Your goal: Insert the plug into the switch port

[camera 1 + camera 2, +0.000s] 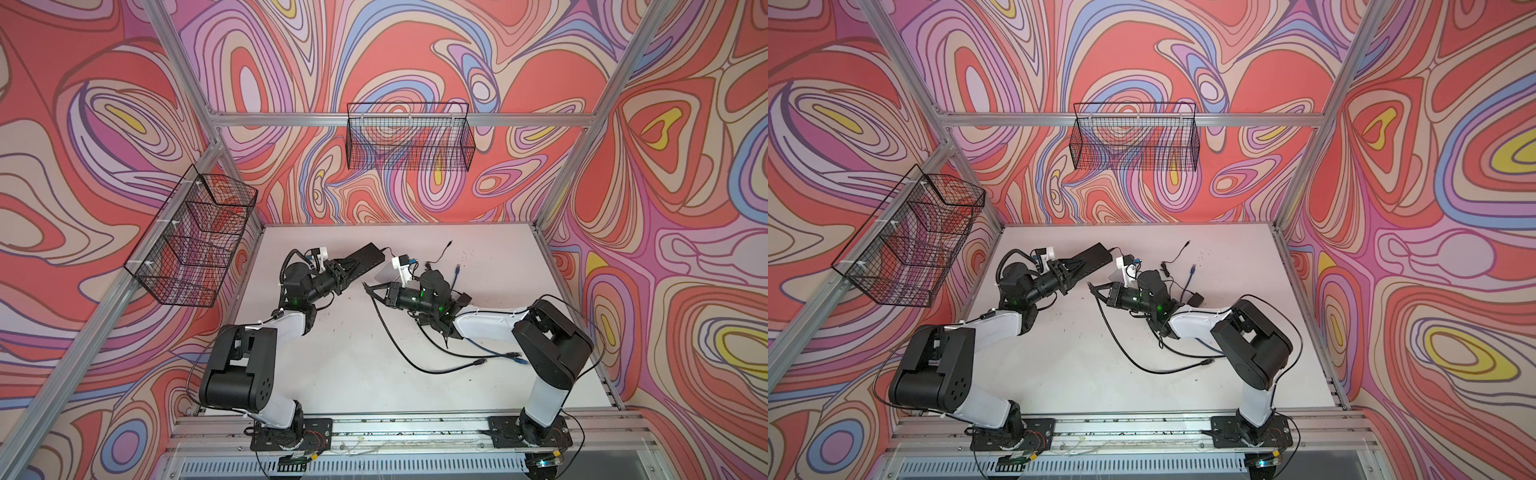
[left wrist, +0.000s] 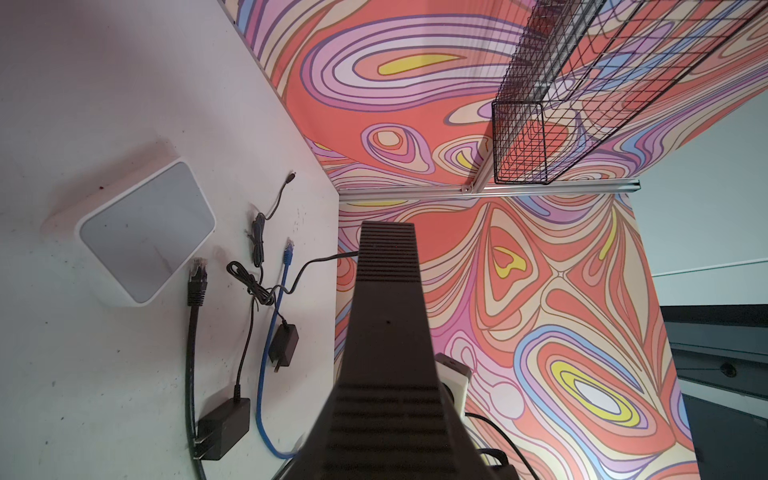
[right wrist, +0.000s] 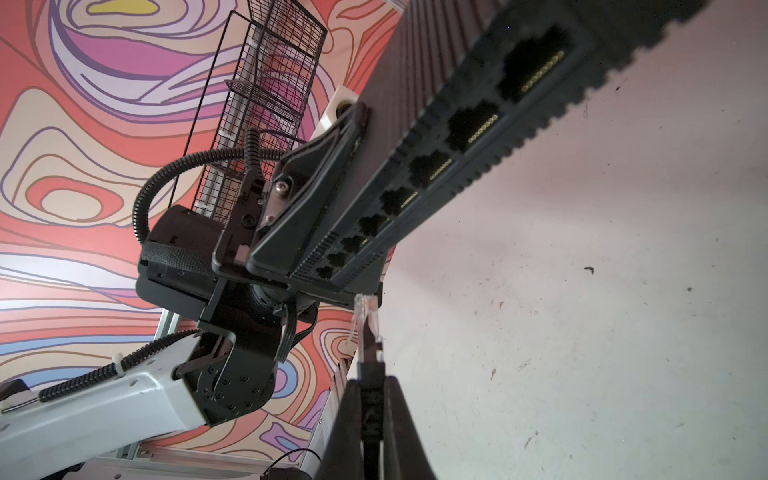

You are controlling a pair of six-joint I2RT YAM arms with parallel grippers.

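Note:
The black switch (image 1: 365, 258) (image 1: 1096, 257) is held off the table, tilted, with my left gripper (image 1: 347, 272) (image 1: 1073, 270) shut on its near end. In the right wrist view the switch's (image 3: 457, 137) row of several ports faces the camera, and the left gripper (image 3: 316, 199) clamps it from both sides. My right gripper (image 1: 368, 289) (image 3: 370, 399) is shut on the black boot of the clear plug (image 3: 365, 316). The plug's tip sits just below the switch's near end, outside every port. In the left wrist view the switch (image 2: 390, 311) hides the jaws.
A white box (image 2: 145, 232) (image 1: 384, 272) lies on the table (image 1: 353, 374) under the grippers. Beside it are another black network plug (image 2: 197, 274), a blue cable (image 2: 286, 257) and two black power adapters (image 2: 222, 428) (image 2: 284, 345). Wire baskets (image 1: 409, 137) (image 1: 195, 237) hang on the walls.

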